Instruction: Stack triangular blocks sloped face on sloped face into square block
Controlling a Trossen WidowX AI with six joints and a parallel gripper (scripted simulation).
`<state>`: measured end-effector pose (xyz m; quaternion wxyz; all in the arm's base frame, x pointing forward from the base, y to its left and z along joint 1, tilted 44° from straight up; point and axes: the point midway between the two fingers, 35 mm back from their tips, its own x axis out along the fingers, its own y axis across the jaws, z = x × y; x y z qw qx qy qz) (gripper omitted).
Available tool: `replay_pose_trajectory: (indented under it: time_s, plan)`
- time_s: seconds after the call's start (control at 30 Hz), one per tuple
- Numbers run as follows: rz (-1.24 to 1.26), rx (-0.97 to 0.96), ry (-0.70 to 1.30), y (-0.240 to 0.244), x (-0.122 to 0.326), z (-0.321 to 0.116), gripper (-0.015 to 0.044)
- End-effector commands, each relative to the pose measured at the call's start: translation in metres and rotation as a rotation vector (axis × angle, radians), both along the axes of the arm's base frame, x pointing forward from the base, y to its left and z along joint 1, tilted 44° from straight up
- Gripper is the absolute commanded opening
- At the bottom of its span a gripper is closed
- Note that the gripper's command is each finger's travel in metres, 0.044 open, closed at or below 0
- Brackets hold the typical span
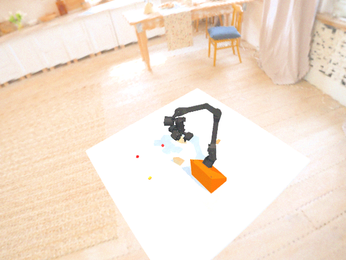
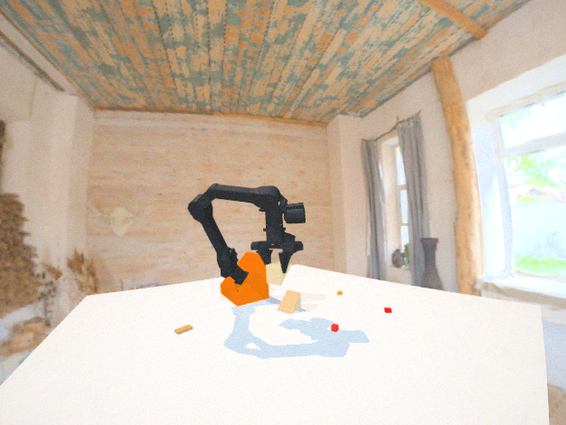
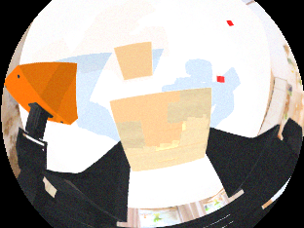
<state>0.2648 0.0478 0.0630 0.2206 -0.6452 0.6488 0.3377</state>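
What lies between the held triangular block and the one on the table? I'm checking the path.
Bare table only; the wrist view shows the resting triangular block beyond the held triangular block, with nothing between them.

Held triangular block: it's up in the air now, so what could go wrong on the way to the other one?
1. The end effector carries the held triangular block above the table; a tilt in the grip could leave the slopes mismatched.
2. The lower triangular block stands free, so descending off-centre may shove it.
3. It stands close to the orange base, leaving little room on that side.
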Motion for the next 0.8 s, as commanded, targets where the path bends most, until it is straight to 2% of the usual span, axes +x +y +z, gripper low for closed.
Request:
replay_pose_trajectory:
  time_s: [0.0,0.2,0.77]
  plan:
    - [-0.009,-0.005,0.003,0.01,-0.018,-0.003,0.0]
    - [-0.01,-0.009,0.003,0.012,-0.024,-0.007,0.0]
    - [-0.01,-0.009,0.002,-0.016,-0.034,-0.077,0.0]
